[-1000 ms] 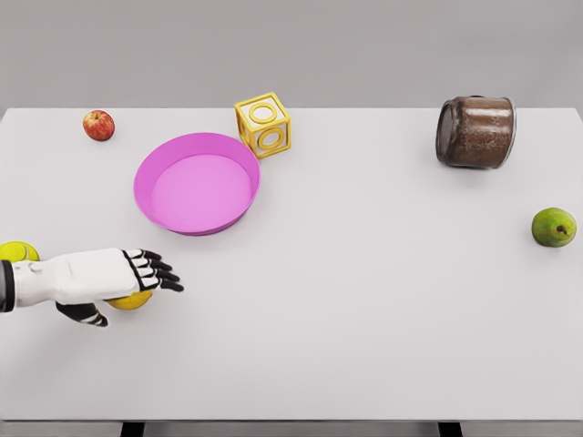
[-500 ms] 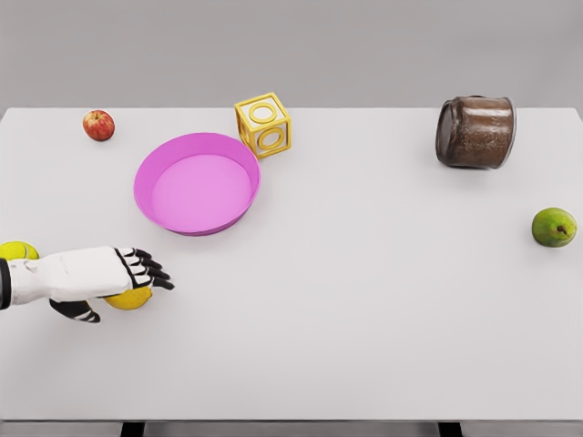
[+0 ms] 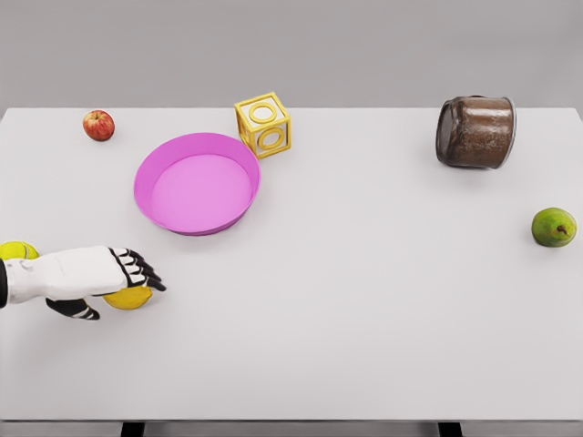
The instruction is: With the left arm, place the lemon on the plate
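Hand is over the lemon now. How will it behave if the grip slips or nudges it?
The lemon looks rounded and smooth, so it would probably roll across the flat table if nudged. It seems firm, likely holding shape under the left hand. Its glossy skin may slip from a shallow grasp.

The lemon [image 3: 128, 298] is largely covered by the left hand [image 3: 96, 278]; only its lower right portion shows beneath the fingers [image 3: 138, 267]. Contact between palm and fruit cannot be confirmed. The left arm is cut off at the picture's left edge. A yellow-green ball [image 3: 15, 249] sits partly behind that arm and is clipped by the same edge; its kind cannot be determined. The table [image 3: 364, 300] is cut off along the bottom, its legs showing only as dark stubs. The contents of the brown jar [image 3: 475, 132] are too indistinct to identify.
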### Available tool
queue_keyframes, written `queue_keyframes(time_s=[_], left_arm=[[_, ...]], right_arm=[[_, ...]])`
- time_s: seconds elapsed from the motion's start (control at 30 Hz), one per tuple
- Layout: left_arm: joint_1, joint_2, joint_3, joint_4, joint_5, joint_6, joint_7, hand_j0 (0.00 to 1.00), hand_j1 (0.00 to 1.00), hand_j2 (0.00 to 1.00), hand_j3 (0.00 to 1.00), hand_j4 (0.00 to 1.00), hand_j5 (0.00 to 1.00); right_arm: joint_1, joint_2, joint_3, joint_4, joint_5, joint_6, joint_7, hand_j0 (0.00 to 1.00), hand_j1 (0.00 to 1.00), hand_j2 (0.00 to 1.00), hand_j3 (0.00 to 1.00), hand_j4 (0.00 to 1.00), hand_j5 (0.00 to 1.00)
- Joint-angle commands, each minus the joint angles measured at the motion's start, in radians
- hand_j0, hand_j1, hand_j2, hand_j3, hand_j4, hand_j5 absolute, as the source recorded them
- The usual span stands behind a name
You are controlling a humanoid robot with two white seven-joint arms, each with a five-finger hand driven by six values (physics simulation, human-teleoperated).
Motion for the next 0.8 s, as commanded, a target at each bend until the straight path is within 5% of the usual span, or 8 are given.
queue_keyframes(time_s=[0.0, 0.43, 0.77], left_arm=[[0.000, 0.001, -0.001, 0.002, 0.006, 0.002, 0.000, 0.85, 0.85, 0.85, 0.85, 0.85, 0.85], [0.000, 0.001, 0.001, 0.002, 0.010, 0.002, 0.000, 0.51, 0.51, 0.51, 0.51, 0.51, 0.51], [-0.017, 0.001, 0.005, -0.026, 0.047, 0.002, 0.001, 0.48, 0.48, 0.48, 0.48, 0.48, 0.48]], right_arm=[[0.000, 0.000, 0.000, -0.001, 0.000, 0.000, 0.000, 1.00, 1.00, 1.00, 1.00, 1.00, 1.00], [0.000, 0.000, 0.000, 0.001, 0.000, 0.000, 0.000, 1.00, 1.00, 1.00, 1.00, 1.00, 1.00], [0.000, 0.000, 0.000, 0.001, 0.000, 0.000, 0.000, 1.00, 1.00, 1.00, 1.00, 1.00, 1.00]])
